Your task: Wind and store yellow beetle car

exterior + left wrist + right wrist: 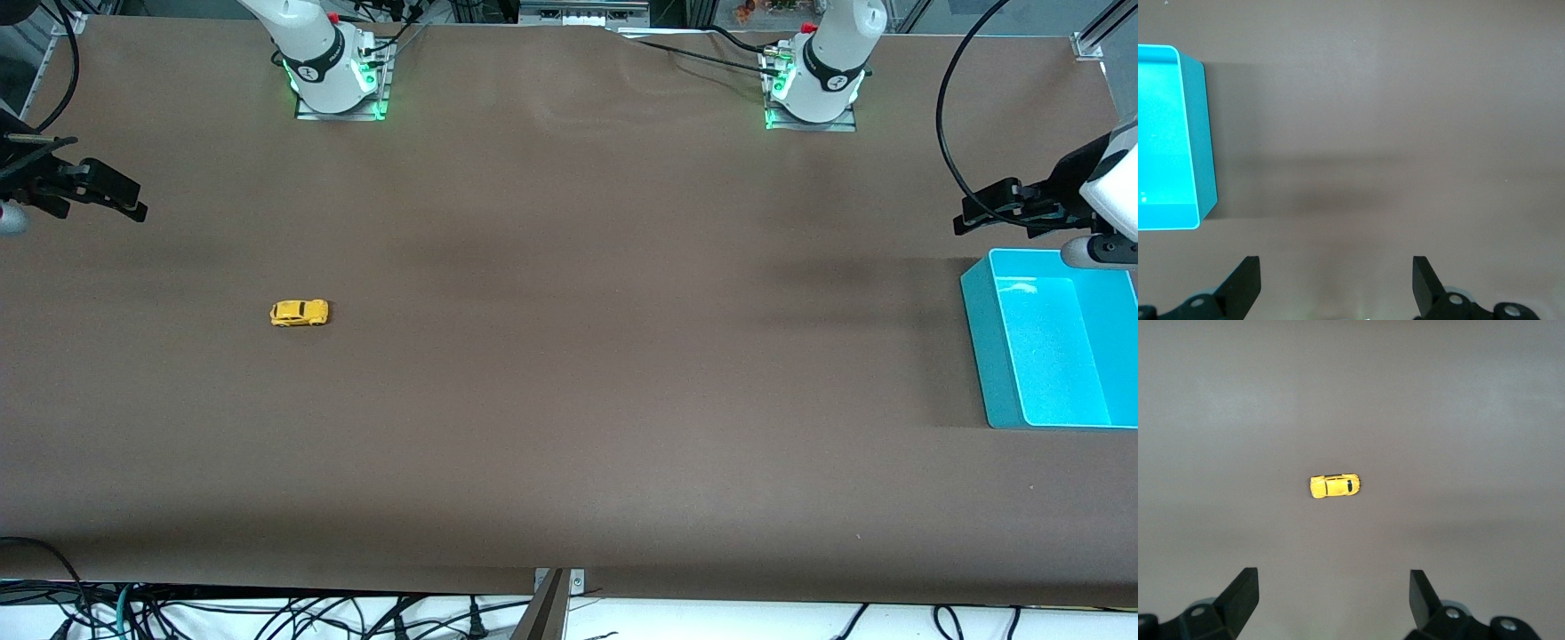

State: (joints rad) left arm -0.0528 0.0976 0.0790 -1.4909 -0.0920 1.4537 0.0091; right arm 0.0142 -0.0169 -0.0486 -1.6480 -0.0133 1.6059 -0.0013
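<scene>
A brown, matte table point(569, 400) fills the front view; the covering shows faint creases and broad soft shadows. Along the edge nearest the front camera, loose black cables point(267, 618) lie on a white floor strip, and a metal bracket point(556, 587) sits at the middle of that edge. Aluminium framing and further cabling run along the edge where the arms are mounted.

Two white arm bases stand on metal plates with green lights at their feet: the right arm's base point(333, 67) and the left arm's base point(818, 76). Each base carries a small round dark logo; the marking cannot be read. No other writing is legible.

The car point(300, 312) rests on its wheels on the table toward the right arm's end, lying lengthwise along the table, untouched. In the right wrist view the car point(1335, 486) sits on bare surface, well apart from the fingers.

The right gripper point(107, 196) hangs over the table edge at the right arm's end, released, fingers point(1241, 597) spread wide, holding nothing.

The bin point(978, 347), teal and with nothing visible inside, sits at the left arm's end of the table. The left gripper point(991, 209) hangs beside the bin's edge, also released, fingers point(1245, 287) apart, holding nothing.
</scene>
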